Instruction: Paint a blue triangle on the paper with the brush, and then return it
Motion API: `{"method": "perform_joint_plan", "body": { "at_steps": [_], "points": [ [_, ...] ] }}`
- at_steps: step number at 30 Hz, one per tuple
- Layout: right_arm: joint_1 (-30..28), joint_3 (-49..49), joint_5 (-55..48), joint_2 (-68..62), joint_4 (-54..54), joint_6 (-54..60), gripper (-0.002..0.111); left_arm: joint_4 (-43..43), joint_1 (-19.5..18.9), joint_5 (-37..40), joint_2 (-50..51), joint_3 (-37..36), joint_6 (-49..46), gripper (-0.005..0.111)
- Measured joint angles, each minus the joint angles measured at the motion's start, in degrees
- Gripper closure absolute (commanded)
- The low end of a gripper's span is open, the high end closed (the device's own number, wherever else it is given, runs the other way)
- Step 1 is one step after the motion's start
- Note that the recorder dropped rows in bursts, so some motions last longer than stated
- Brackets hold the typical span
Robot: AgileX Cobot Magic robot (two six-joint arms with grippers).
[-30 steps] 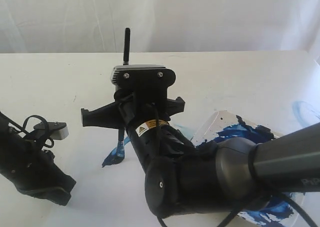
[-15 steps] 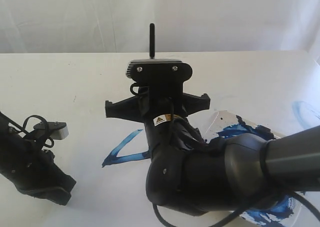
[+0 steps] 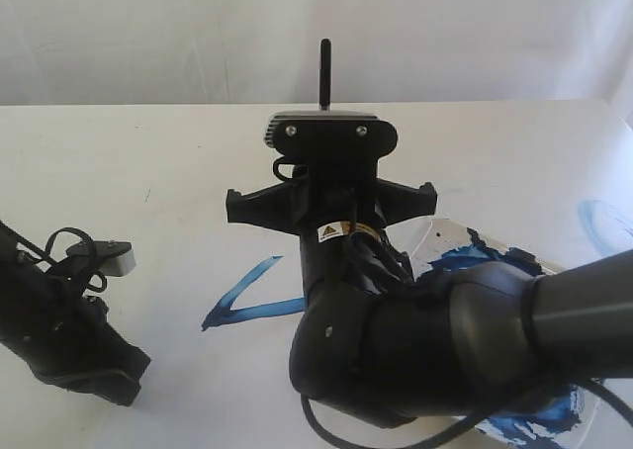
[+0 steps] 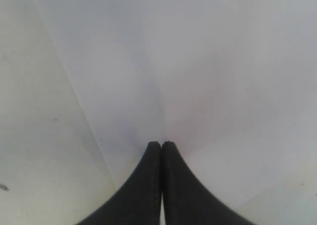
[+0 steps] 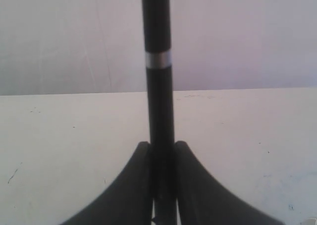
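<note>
My right gripper (image 5: 162, 146) is shut on the black handle of the brush (image 5: 158, 86), which stands upright above the wrist camera (image 3: 323, 73). Its bristle tip is hidden behind my right arm (image 3: 396, 340). On the paper (image 3: 198, 241) lie two streaky blue strokes of the blue triangle (image 3: 245, 299); they meet at a pointed corner at the lower left, and the rest is hidden by the arm. My left gripper (image 4: 161, 143) is shut on nothing, just above the paper (image 4: 208, 61), near its edge.
A white dish (image 3: 447, 243) smeared with dark blue paint lies at the right, partly under my right arm. A pale blue smudge (image 3: 601, 222) marks the table's far right. My left arm (image 3: 59, 320) rests at the lower left. A white curtain hangs behind.
My right arm has moved to the right with the brush, whose handle top shifted right. A second blue stroke has appeared, and more of the painted lines now show.
</note>
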State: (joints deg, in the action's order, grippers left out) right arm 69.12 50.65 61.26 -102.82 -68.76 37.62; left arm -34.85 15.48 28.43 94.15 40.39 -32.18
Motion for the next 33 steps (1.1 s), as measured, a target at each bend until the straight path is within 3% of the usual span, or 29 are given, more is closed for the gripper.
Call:
{"method": "perform_joint_plan", "body": {
  "at_steps": [10, 19, 33],
  "points": [
    [0.2, 0.0, 0.1, 4.4, 0.3, -1.6, 0.108, 0.0, 0.0, 0.0, 0.0, 0.0, 0.0, 0.107],
    [0.2, 0.1, 0.1, 4.6, 9.0, -7.5, 0.108, 0.0, 0.0, 0.0, 0.0, 0.0, 0.0, 0.107],
    [-2.4, 5.2, 1.4, -1.9, 11.2, -11.1, 0.108, 0.0, 0.0, 0.1, 0.0, 0.0, 0.0, 0.107]
  ]
}}
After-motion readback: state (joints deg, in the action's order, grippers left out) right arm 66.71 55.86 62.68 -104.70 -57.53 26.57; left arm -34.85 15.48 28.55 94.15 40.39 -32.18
